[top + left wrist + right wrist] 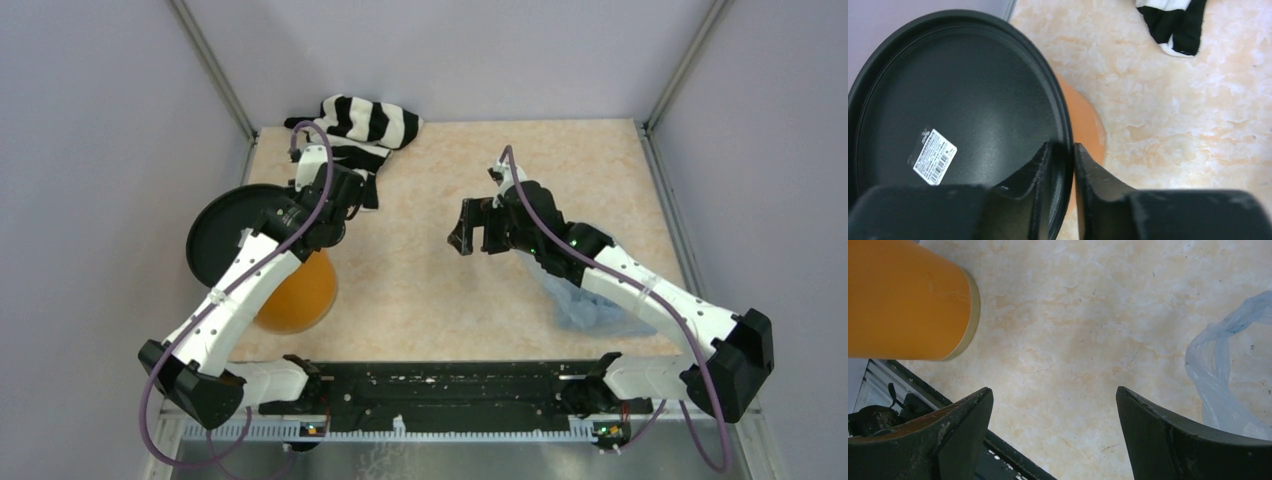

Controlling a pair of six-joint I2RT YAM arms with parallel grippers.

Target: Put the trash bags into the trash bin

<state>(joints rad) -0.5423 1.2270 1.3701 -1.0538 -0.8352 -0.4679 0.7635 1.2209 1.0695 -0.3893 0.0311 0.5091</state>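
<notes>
Left tool [1063, 150] clamps the rim of the black disc [958, 100] (trash bin [1087, 125] just beneath). Right tool [1054, 395] stands open, trash bag [1213, 385] just beside one finger.

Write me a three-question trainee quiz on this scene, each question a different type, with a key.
1. True or false: the right gripper is holding the blue bag.
2. Which thing's rim sits between the fingers of the left gripper? A) striped cloth B) black disc C) orange bin
3. Fill in: the blue bag lies on the ___ side of the table.

Key: 1 false, its jaws stand wide open over bare table; 2 B; 3 right.
</notes>
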